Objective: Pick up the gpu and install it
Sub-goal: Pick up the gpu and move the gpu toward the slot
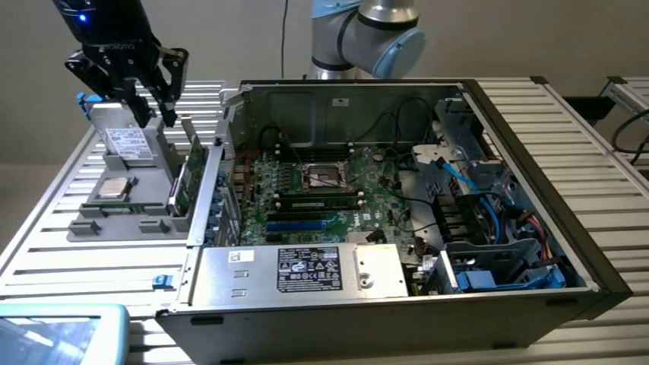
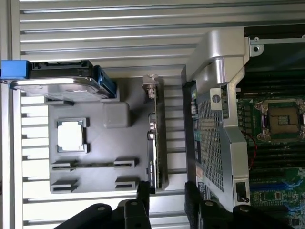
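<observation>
The gripper (image 1: 154,112) hangs over the grey parts holder (image 1: 120,222) that sits on the slatted table (image 1: 56,251), at the exterior view's left of the open computer case (image 1: 527,190). Its two black fingers (image 2: 143,193) stand apart with nothing clamped between them. The gpu (image 1: 185,173) stands on its long edge in a slot of the holder, on the side nearest the case, its green board face showing in the exterior view. In the wrist view the gpu (image 2: 155,138) runs as a thin dark strip whose one end reaches the gap between the fingers. Beside it in the holder are a hard drive (image 2: 52,82) and a processor chip (image 2: 71,135). Inside the case the motherboard (image 1: 335,199) lies bare, its processor socket (image 1: 327,176) uncovered
</observation>
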### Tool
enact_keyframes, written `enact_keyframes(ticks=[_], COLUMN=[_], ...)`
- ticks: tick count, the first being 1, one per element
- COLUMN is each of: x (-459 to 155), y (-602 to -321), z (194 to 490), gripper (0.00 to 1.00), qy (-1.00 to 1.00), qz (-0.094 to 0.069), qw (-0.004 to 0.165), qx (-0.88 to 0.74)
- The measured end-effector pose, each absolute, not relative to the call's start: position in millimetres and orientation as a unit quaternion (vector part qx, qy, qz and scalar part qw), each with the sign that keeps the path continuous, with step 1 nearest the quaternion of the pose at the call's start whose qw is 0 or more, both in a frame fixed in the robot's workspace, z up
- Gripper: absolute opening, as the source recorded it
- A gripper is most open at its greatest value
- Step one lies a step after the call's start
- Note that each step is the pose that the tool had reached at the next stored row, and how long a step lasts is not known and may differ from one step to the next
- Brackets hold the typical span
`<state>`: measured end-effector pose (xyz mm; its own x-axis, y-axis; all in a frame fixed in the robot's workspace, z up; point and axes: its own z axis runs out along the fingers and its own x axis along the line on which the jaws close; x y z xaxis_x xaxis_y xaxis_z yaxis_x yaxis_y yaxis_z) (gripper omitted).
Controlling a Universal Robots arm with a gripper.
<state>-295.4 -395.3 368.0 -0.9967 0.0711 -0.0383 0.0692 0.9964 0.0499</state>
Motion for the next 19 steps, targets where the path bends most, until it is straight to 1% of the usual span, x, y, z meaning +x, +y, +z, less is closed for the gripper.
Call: enact_keyframes(ticks=[9, 19], x=[-310.5, -312.4], y=[-386.5, -383.4], z=[360.8, 343.8], gripper=[0.44, 0.44], qy=[0.998, 0.998], qz=[0.025, 0.026], qw=[0.038, 0.040], qx=[0.035, 0.036])
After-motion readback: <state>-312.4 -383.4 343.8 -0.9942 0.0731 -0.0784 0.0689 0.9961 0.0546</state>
